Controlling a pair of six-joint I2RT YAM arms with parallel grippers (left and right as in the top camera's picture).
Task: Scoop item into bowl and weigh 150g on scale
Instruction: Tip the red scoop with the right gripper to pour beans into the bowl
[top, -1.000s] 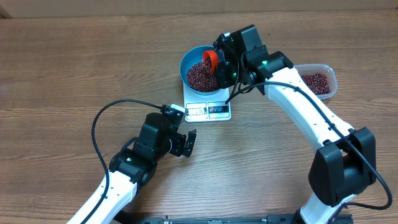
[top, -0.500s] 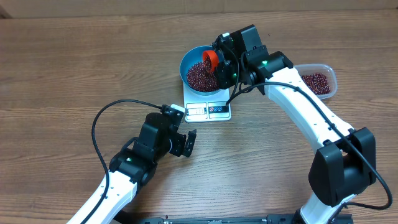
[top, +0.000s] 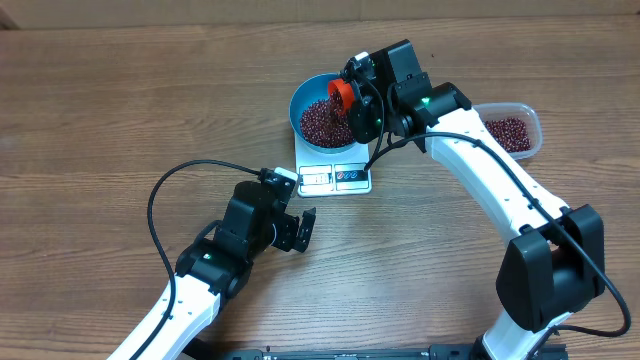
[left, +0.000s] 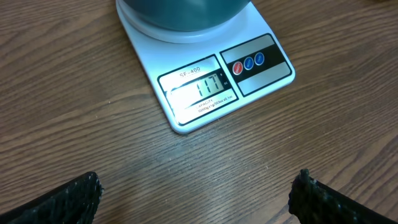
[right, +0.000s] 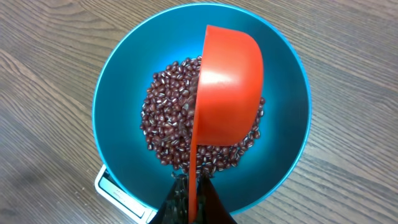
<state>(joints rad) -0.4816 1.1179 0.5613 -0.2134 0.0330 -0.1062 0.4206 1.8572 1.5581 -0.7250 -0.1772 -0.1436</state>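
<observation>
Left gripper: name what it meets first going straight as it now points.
Likely the scale, front edge first, across bare table; if the left gripper tilts down, the table instead. Depth unclear.

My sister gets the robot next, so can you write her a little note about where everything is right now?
Left tool: open, empty, above the table in front of the scale.
Right tool: shut on the red scoop, tipped over the blue bowl.
Done: beans are in the bowl on the scale; the display looks like 117.
To do: add beans from the clear tub up to 150.
</observation>
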